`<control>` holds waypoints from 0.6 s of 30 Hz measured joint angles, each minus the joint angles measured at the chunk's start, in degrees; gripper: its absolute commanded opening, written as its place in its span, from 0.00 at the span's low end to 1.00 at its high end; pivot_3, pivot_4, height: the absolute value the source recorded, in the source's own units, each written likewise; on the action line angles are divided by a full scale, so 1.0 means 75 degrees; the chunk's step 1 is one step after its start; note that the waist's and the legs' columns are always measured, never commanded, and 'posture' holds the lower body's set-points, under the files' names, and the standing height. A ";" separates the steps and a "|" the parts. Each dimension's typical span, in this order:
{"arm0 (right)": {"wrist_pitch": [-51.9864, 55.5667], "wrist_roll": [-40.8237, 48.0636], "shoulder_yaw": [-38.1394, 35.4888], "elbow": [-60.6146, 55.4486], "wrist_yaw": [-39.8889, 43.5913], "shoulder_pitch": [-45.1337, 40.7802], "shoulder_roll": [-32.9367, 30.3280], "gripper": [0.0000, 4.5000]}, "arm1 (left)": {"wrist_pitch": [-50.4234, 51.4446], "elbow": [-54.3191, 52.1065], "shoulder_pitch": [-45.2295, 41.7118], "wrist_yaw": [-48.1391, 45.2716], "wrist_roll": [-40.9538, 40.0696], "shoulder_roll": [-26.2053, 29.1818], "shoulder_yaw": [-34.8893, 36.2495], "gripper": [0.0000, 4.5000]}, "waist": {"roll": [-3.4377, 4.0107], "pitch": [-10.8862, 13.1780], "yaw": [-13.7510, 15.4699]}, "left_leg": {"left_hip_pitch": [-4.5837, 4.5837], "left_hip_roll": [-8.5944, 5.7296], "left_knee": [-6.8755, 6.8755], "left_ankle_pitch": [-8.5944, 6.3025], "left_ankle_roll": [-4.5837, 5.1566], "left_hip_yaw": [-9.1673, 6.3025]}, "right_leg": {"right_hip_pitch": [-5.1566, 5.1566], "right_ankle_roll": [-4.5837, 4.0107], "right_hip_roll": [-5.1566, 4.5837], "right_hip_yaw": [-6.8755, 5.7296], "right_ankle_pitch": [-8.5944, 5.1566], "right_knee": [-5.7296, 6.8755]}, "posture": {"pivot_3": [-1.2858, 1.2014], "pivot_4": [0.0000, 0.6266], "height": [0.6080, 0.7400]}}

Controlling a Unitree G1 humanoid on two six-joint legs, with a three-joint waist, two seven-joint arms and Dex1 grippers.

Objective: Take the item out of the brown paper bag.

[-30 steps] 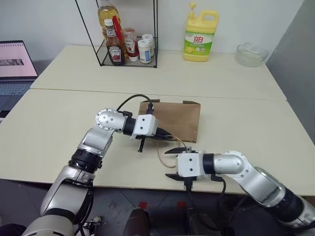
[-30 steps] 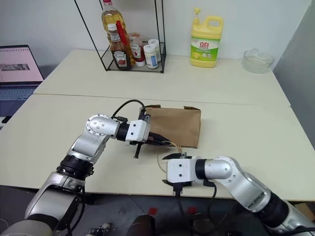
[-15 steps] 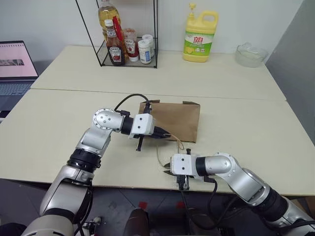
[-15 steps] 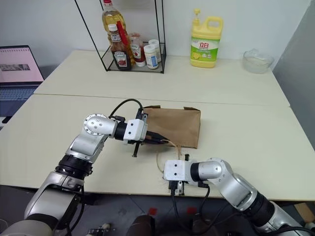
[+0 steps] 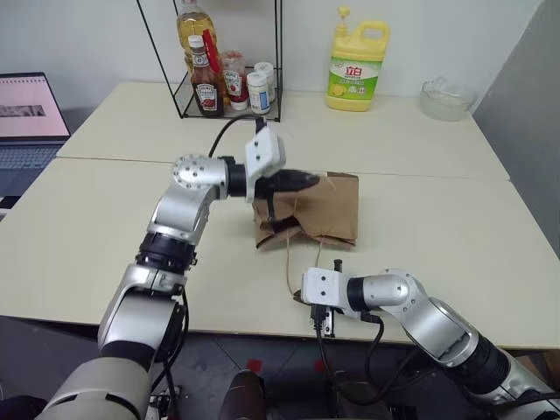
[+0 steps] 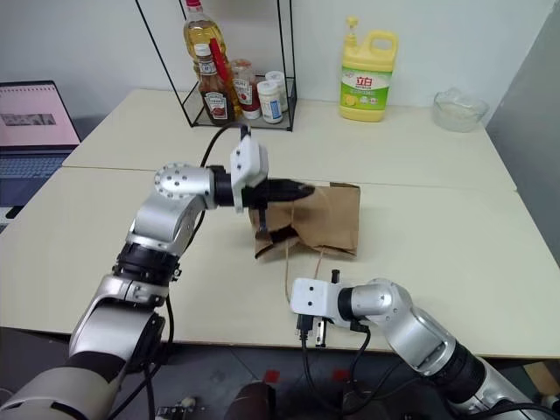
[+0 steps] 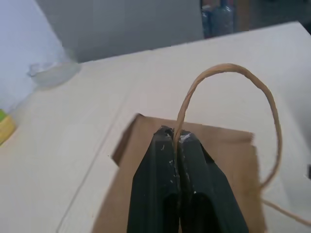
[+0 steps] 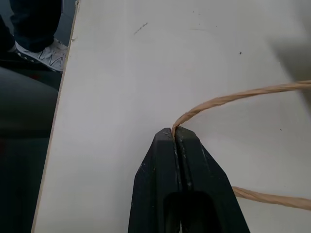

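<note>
Left pincer (image 7: 177,138) clamped on one tan handle (image 7: 228,73) of the brown paper bag (image 5: 319,210), holding that end raised off the counter (image 5: 437,227) so the bag is crumpled and tilted. Right pincer (image 8: 174,135) clamped on the other handle (image 8: 228,99) near the counter's front edge. The bottle inside can't be seen; bag sits mid-counter

head stereo pair looking down over table (image 5: 455,219), wrist cameras close-up

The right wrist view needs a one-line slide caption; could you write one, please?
Right pincer shut on a tan looped handle of the paper bag, above the pale tabletop.
</note>
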 measured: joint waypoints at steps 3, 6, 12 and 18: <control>0.0087 -0.0073 0.0085 -0.0062 -0.0003 -0.0015 0.0003 0.01 | 0.0367 0.0358 -0.0367 0.0268 0.0008 -0.0056 0.0028 0.00 | 0.0000 0.0000 -0.0005 | 0.0001 -0.0001 -0.0002 0.0000 0.0000 -0.0001 | 0.0000 0.0000 0.0000 -0.0001 0.0000 0.0000 | 0.52 0.24 1.00; 0.0141 -0.0214 0.0156 -0.0121 0.0005 -0.0040 0.0003 0.01 | 0.0409 0.0797 -0.0543 0.0522 0.0056 -0.0099 0.0038 0.00 | 0.0000 0.0000 -0.0002 | 0.0000 -0.0001 -0.0001 0.0000 0.0000 -0.0003 | 0.0000 0.0000 0.0000 -0.0003 0.0000 0.0000 | 0.52 0.24 1.00; 0.0146 -0.0319 0.0166 -0.0140 0.0003 -0.0038 0.0003 0.01 | 0.0490 0.1168 -0.0812 0.0754 0.0088 -0.0174 0.0078 0.00 | 0.0000 0.0000 0.0002 | -0.0001 -0.0001 -0.0002 0.0000 -0.0001 -0.0004 | 0.0001 0.0000 0.0000 -0.0005 0.0000 -0.0001 | 0.52 0.24 1.00; 0.0154 -0.0522 0.0154 -0.0117 0.0003 -0.0042 -0.0002 0.01 | 0.0584 0.1373 -0.1090 0.1025 0.0082 -0.0310 0.0208 0.00 | 0.0000 0.0000 0.0002 | -0.0002 -0.0001 -0.0004 0.0000 -0.0001 -0.0004 | 0.0000 0.0000 -0.0001 -0.0004 0.0000 -0.0003 | 0.52 0.24 1.00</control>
